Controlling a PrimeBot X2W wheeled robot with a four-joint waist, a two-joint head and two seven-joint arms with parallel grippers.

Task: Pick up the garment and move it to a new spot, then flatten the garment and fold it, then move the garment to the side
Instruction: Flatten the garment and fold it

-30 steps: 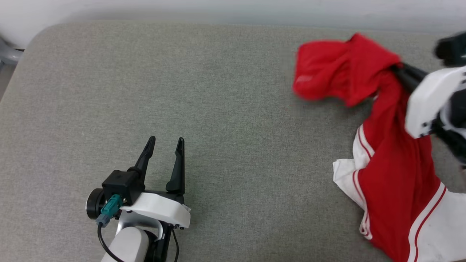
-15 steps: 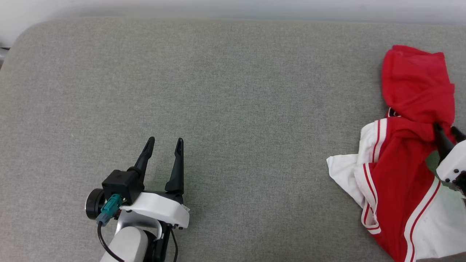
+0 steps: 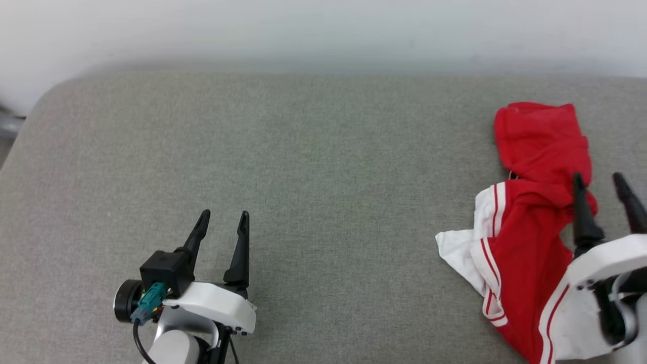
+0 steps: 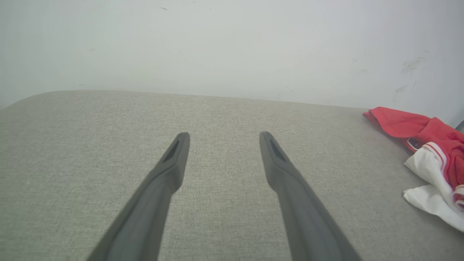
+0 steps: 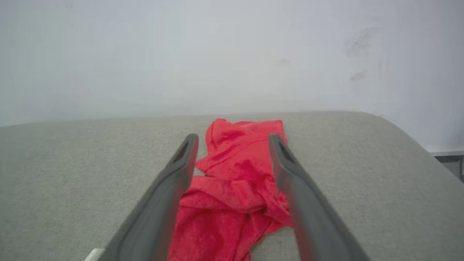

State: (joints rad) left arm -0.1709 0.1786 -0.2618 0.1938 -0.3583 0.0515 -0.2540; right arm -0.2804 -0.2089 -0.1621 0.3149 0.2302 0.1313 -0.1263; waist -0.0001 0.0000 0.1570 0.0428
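Right end effector point(image 3: 597, 178): fingers spread, pointing forward over crumpled garment point(image 3: 525, 242), nothing pinched. Left end effector point(image 3: 224, 216): spread, empty, above grey fabric surface point(image 3: 323, 151), well apart from garment.

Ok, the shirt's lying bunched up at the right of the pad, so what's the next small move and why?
Probably bring the left gripper across toward the white sleeve of the shirt. The shirt lies crumpled near the pad's right end, the right gripper hangs open over its red folds, and flattening likely needs two grips spread apart.
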